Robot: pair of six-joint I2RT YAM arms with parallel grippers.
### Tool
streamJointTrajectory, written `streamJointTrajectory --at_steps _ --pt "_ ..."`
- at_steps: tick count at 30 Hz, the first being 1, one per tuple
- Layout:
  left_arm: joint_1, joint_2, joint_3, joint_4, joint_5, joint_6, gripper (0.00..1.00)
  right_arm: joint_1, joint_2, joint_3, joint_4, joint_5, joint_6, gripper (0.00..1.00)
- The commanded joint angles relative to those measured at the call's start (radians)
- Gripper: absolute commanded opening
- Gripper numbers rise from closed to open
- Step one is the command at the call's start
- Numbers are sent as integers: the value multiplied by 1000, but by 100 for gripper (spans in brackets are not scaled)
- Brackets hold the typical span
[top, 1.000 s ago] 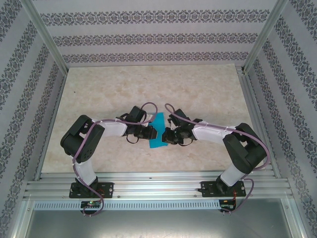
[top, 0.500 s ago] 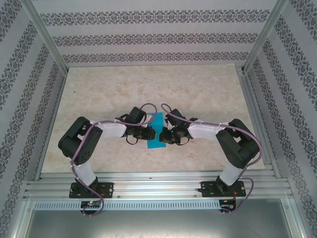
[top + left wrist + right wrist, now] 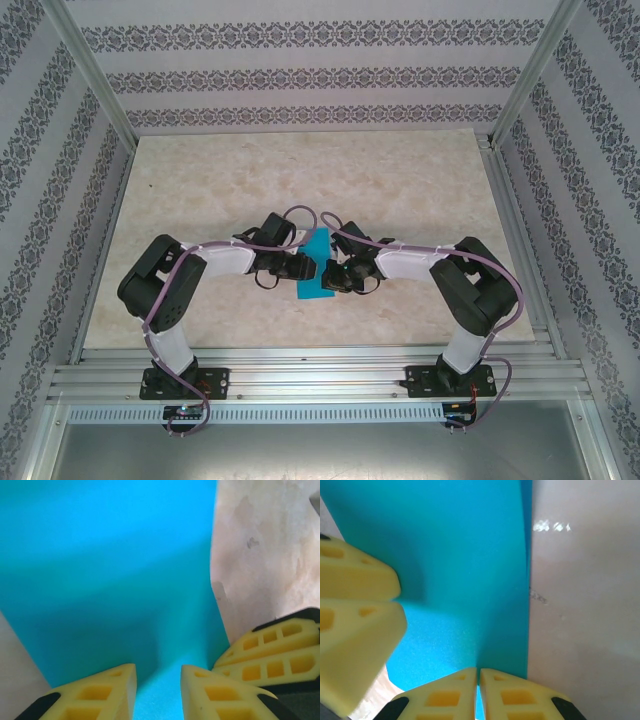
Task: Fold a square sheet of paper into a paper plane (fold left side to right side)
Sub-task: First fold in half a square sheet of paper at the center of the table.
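Cyan-blue sheet of paper (image 3: 318, 268) lies on the pale table (image 3: 300, 170); from above it is a narrow slanted strip between both grippers. The left wrist view shows the left gripper (image 3: 157, 672) slightly spread over it. The right wrist view shows the right gripper (image 3: 479, 672) pressed together at its near edge; whether it pinches the paper is unclear.

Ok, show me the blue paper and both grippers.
cyan-blue paper (image 3: 316, 262): top external view, middle of the sheet.
left gripper (image 3: 158, 674): left wrist view, gap between its yellow fingertips.
right gripper (image 3: 478, 672): right wrist view, where its fingertips meet.
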Motion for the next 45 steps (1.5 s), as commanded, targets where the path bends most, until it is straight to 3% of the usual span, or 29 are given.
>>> streamJointTrajectory --at_steps 1,31,40,45 --pt "35 28 51 -39 -33 11 32 11 58 -11 -113 97 -44 13" --pt "216 134 203 -10 -7 54 33 17 91 0 -154 126 -70 12" --pt "222 -24 49 129 105 34 18 17 92 4 -150 122 -68 12" --pt "191 -40 -27 226 207 -14 15 17 95 5 -152 122 -71 13"
